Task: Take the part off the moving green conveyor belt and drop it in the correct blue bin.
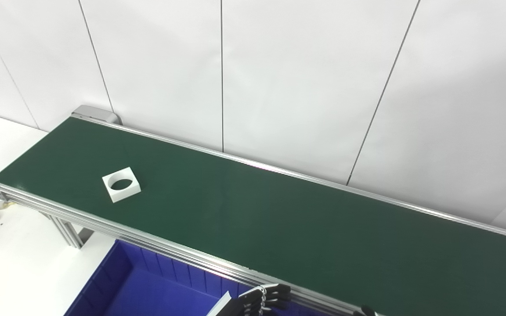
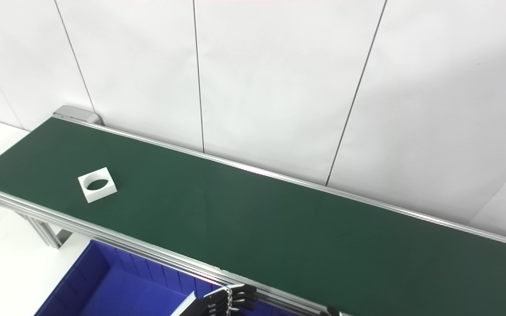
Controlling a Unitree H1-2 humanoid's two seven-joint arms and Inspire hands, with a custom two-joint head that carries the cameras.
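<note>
A white square part with a round hole (image 1: 121, 184) lies flat on the green conveyor belt (image 1: 253, 215), near its left end. It also shows in the right eye view (image 2: 97, 184). A blue bin (image 1: 139, 289) stands below the belt's near rail at the bottom left. My left hand (image 1: 259, 300) sits low at the bottom edge, just in front of the rail and over the bin's right side. Its dark fingers are loosely bent and hold nothing. Only a dark tip of my right hand (image 1: 365, 311) shows at the bottom edge. Both hands are far from the part.
The belt runs from upper left to lower right between aluminium rails (image 1: 156, 245). A white panelled wall (image 1: 279, 79) stands right behind it. A white tabletop (image 1: 16, 263) lies under the belt's left end, with a belt leg (image 1: 66, 230) on it.
</note>
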